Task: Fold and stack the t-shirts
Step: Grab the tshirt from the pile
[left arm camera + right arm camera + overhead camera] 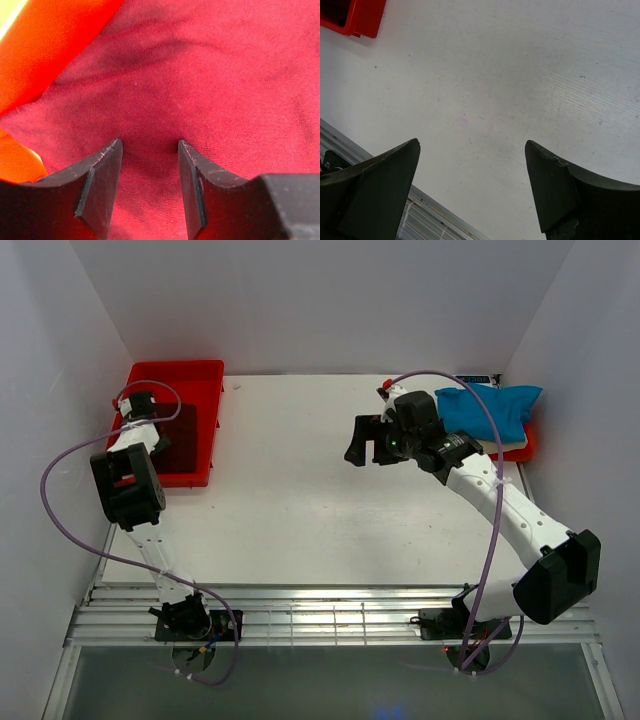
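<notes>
Left hand (149, 141) half-open over maroon t-shirt (210, 75), mostly cut off; right hand (471, 142) wide open, empty.

Left gripper (140, 408) low over the left red tray (205, 372), above the dark maroon t-shirt (190, 440) lying inside it. Right gripper (362, 440) hangs above the white table (290, 520). Blue t-shirt (488, 408) bunched at far right, on a second red tray (528, 445).
</notes>
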Controlling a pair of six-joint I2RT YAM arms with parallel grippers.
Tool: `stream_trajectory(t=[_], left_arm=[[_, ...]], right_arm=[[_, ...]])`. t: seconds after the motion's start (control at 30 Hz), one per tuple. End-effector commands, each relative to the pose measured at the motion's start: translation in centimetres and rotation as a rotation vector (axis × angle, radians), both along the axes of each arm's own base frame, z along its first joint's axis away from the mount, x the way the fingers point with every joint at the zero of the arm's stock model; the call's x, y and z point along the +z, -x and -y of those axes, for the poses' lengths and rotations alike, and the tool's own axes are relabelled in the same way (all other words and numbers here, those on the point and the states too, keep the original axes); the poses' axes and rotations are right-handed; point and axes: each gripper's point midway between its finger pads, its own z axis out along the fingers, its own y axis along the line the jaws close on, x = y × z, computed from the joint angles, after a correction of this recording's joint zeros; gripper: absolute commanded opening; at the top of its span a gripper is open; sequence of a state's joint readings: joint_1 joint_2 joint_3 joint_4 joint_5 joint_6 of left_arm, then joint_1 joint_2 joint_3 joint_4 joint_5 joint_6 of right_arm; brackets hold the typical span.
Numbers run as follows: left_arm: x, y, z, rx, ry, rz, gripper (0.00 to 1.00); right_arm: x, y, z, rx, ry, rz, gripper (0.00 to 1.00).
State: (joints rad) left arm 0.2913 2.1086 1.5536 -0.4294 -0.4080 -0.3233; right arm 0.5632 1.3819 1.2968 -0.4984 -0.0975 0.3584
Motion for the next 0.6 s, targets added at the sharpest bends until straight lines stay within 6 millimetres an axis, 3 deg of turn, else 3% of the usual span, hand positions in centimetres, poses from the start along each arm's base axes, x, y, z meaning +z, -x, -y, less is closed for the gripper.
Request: stream_trajectory(t=[0.0,0.13,0.17,0.23,0.27,0.3,0.37,0.43,0.47,0.53,0.57], left_arm=[[-0.8,-0.6,-1.2,0.024,-0.038,0.006,0.59],[-2.6,-0.8,-0.7,0.004,-0.007,-0.004,0.58],[-3.3,-0.7,-0.5,-0.001,0.006,-0.014,0.44],[-4.5,-0.3,0.0,-0.013,0.03,-0.037,0.06],[-5.4,0.4,0.4,-0.015,0.041,-0.058,0.0],[-5.6,0.7,0.8,-0.008,0.056,-0.056,0.0],[-4.8,1.3,1.6,-0.013,0.067,-0.03,0.0],[-2.5,1.0,2.4,-0.032,0.06,0.029,0.0],[1.1,0.0,3.3,-0.062,0.035,0.105,0.0],[4.9,-0.9,4.3,-0.107,0.016,0.17,0.0],[7.7,-0.9,5.5,-0.134,0.014,0.204,0.0]], right_arm=[[2.2,0.5,-0.1,0.009,-0.045,0.045,0.91],[1.7,0.6,-0.2,0.012,-0.045,0.03,0.91],[1.7,0.7,-0.3,0.014,-0.05,0.025,0.91],[1.6,0.7,-0.5,0.017,-0.059,0.024,0.91],[1.7,0.7,-0.5,0.02,-0.061,0.025,0.91],[1.7,0.7,-0.6,0.021,-0.062,0.025,0.91],[1.7,0.5,-0.7,0.022,-0.062,0.028,0.91],[1.3,0.5,-0.8,0.028,-0.058,0.018,0.91],[1.2,0.4,-0.9,0.031,-0.059,0.016,0.91],[0.4,0.4,-1.2,0.04,-0.057,-0.003,0.91],[0.2,0.3,-1.3,0.043,-0.059,-0.007,0.92]])
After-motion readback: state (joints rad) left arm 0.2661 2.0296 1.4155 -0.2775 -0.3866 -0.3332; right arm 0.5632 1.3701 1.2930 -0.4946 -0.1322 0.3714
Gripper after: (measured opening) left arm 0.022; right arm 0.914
